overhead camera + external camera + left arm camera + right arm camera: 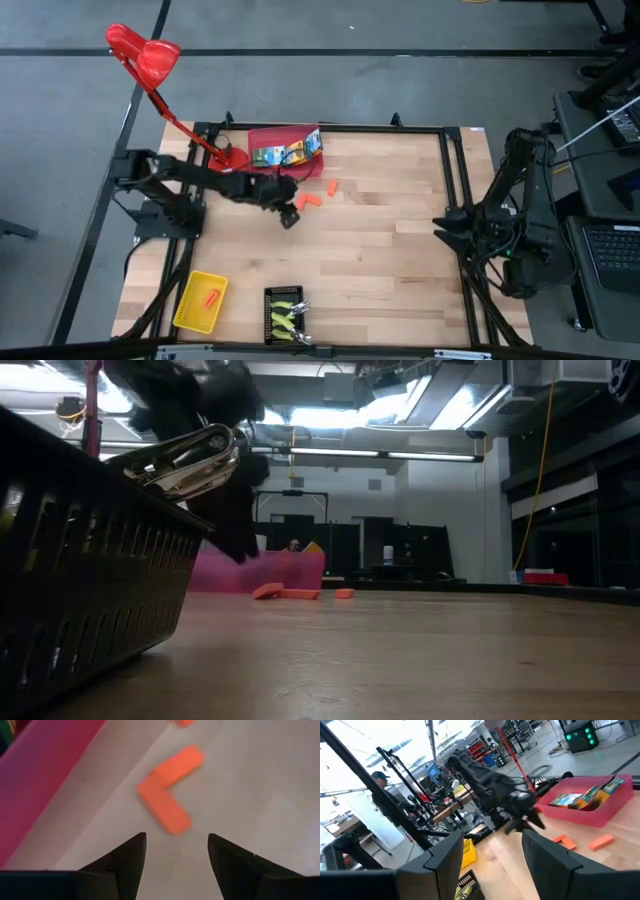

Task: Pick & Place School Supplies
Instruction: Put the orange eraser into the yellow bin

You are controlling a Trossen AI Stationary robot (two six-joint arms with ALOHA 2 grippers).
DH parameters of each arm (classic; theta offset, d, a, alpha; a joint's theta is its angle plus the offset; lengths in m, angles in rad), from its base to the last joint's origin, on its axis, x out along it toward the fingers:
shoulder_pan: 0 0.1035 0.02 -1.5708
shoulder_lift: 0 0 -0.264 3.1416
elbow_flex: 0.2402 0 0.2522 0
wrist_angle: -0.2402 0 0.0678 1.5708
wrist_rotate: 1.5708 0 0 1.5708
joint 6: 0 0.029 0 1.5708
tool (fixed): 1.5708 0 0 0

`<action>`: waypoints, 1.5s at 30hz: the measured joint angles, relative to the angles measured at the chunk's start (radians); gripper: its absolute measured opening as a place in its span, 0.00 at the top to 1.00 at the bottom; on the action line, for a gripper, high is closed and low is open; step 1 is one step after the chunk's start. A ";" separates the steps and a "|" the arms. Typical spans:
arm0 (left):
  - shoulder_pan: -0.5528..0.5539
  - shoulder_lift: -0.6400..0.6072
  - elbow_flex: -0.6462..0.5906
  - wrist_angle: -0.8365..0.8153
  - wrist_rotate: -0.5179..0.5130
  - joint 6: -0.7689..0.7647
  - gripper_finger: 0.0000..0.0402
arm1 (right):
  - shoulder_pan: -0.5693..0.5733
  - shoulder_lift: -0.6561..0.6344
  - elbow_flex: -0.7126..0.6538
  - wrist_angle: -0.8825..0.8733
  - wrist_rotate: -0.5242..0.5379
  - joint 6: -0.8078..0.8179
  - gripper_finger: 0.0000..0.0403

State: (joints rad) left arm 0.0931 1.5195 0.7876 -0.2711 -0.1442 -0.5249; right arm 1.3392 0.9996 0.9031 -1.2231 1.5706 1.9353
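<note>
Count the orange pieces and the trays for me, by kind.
Orange pieces: 4 (three on the table, one in the yellow tray)
Trays: 3 (red tray, yellow tray, black tray)
Total: 7

surface: pale wooden plank surface [400, 240]
far edge: red plastic tray [265, 140]
middle: stubby orange pieces [307, 201]
near edge: yellow plastic tray [188, 308], black mesh tray [268, 300]

Red tray [45, 780] cut off, blurred
</note>
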 joint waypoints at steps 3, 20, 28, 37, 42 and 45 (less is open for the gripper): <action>0.036 0.101 0.056 -0.005 0.046 0.060 0.50 | 0.000 0.004 0.000 0.068 0.000 -0.061 0.49; 0.082 0.405 0.343 -0.241 -0.021 0.014 0.65 | 0.000 0.008 0.000 0.472 0.000 -0.451 0.48; 0.087 0.404 0.341 -0.251 -0.003 0.042 0.99 | 0.000 0.009 0.000 0.552 0.000 -0.534 0.48; 0.062 0.298 0.355 -0.211 0.042 0.197 1.00 | 0.000 0.027 0.000 0.649 0.000 -0.610 0.48; -0.003 0.258 0.354 -0.165 0.122 0.586 0.92 | 0.000 0.051 0.000 0.702 0.000 -0.642 0.48; -0.039 0.260 0.356 -0.159 0.123 0.762 0.81 | 0.000 0.066 0.000 0.715 0.000 -0.638 0.48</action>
State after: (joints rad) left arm 0.0544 1.7797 1.1435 -0.4300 -0.0209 0.2374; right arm 1.3392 1.0657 0.9028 -0.5081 1.5710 1.2970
